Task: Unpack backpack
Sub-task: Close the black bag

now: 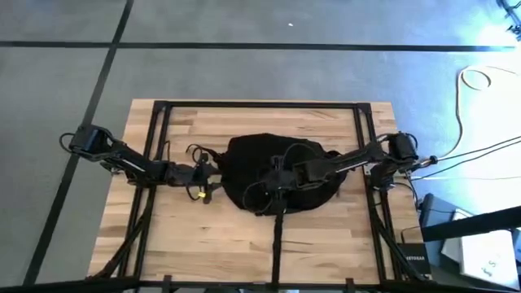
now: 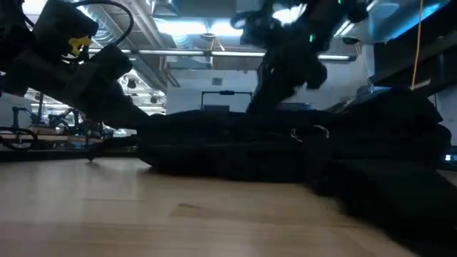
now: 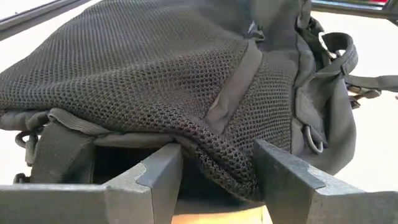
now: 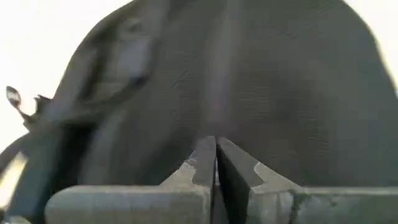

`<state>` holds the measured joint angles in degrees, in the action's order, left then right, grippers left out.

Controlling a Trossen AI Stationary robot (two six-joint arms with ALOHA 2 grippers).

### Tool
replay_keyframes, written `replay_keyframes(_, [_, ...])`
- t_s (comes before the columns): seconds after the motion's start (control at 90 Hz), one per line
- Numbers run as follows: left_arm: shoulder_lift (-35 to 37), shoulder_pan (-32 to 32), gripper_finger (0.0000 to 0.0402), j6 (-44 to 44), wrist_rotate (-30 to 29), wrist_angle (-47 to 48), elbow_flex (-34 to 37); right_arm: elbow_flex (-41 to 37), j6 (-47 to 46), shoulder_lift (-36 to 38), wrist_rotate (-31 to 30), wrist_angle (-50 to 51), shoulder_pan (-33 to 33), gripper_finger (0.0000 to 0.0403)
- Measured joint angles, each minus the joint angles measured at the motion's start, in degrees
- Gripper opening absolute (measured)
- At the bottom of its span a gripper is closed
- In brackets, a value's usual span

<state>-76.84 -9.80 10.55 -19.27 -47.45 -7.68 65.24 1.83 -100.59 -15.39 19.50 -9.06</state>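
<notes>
The left gripper point(image 3: 217, 180), fingers spread, straddles the backpack point(image 1: 277, 171) mesh edge on the desk point(image 1: 203, 236) to steady it, while the right gripper point(image 4: 216, 165), fingers clenched, presses above.

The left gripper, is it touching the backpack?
Touching. The left wrist view shows the left gripper open, with the backpack's mesh edge drooping between its fingers and resting against one of them.

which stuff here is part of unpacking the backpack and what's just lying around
Part of the job:
- backpack, lying flat mid-table
- left gripper, open, at the backpack's mesh edge
- right gripper, shut, over the backpack's top

Just lying about:
- table
- white cable on the floor beyond the table
- nothing unpacked yet shows on the table
</notes>
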Motion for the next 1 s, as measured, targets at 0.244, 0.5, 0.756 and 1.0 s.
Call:
replay_keyframes(0.244, [0.0, 0.0, 0.0176, 0.0, -0.1, 0.8, 0.0, 1.2, 0.0, 1.1, 0.2, 5.7, 0.1, 0.0000])
replay_keyframes(0.5, [0.0, 0.0, 0.0176, 0.0, -0.2, 1.0, 0.0, 0.6, -2.7, 1.1, 4.5, 9.4, 0.0, 0.0000])
replay_keyframes(0.756, [0.0, 0.0, 0.0176, 0.1, -0.4, 1.0, 0.0, 0.7, -2.9, -1.9, 5.5, 8.5, 0.1, 0.0000])
replay_keyframes(1.0, [0.0, 0.0, 0.0176, 0.2, -0.8, 1.0, 0.0, 0.8, -1.3, -6.7, 3.2, 3.4, 0.0, 0.0000])
